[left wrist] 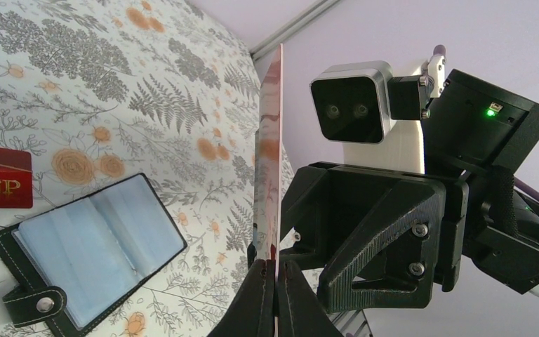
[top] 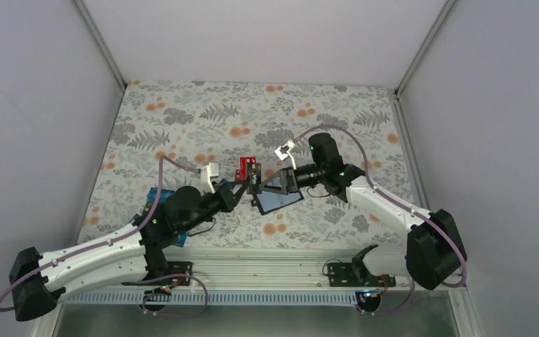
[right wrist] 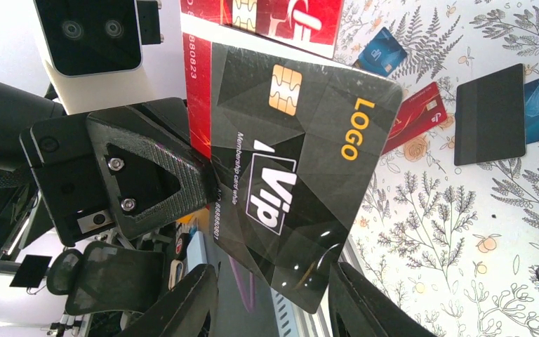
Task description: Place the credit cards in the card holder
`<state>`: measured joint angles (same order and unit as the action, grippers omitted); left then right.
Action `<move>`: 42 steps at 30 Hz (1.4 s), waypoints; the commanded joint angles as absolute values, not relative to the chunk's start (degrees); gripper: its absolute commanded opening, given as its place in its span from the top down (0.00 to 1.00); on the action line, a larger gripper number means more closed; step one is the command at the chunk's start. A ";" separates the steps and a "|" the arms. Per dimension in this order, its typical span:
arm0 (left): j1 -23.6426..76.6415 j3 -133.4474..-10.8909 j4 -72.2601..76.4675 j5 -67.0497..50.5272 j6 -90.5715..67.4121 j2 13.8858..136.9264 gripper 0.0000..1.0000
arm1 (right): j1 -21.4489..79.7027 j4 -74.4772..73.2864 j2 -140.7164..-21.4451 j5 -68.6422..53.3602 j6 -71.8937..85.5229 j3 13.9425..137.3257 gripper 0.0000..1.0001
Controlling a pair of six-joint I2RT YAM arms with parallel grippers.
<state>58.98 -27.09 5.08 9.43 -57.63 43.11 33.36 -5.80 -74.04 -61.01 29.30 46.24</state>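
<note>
Spread wide at the bottom of its own wrist view, the right gripper (right wrist: 272, 270) has hold of nothing. Its jaws straddle the lower corner of the black VIP card (right wrist: 295, 175), seemingly without touching it, probably lined up to take it over. Facing it, the left gripper (left wrist: 275, 265) is clamped on that card's edge and holds it upright in the air, with a red card (right wrist: 196, 84) apparently pinched behind it. Below them the card holder (left wrist: 91, 256) lies open on the table (left wrist: 77, 84), grey-blue sleeves up, ready to receive. Loose cards (right wrist: 421, 116) lie flat, a red one close beside it.
</note>
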 commanded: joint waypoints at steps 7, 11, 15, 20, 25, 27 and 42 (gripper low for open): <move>59.08 -28.80 8.03 8.18 -57.22 43.16 0.98 | 34.20 -5.81 -74.73 -62.19 28.66 47.88 0.58; 59.11 -29.15 6.90 9.14 -57.24 42.89 0.98 | 34.13 -8.80 -74.38 -59.09 27.27 48.53 0.59; 59.07 -29.64 5.41 10.18 -57.00 42.97 0.98 | 33.88 -10.00 -73.98 -57.83 27.00 48.65 0.59; 59.09 -29.71 3.68 11.32 -57.13 42.83 0.98 | 32.96 -11.06 -72.36 -57.80 26.81 48.44 0.58; 59.09 -29.80 3.88 11.50 -56.88 42.98 0.98 | 32.74 -11.16 -71.31 -58.67 27.01 48.30 0.57; 59.08 -29.83 4.39 11.11 -56.78 43.36 0.98 | 32.70 -9.85 -71.15 -59.71 27.88 47.73 0.57; 59.13 -28.90 7.94 9.60 -57.17 43.71 0.98 | 32.72 -3.35 -73.80 -63.88 31.21 46.03 0.60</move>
<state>58.98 -28.40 5.48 10.46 -57.60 43.77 32.84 -6.59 -72.88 -61.47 30.41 46.96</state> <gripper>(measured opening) 0.029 0.405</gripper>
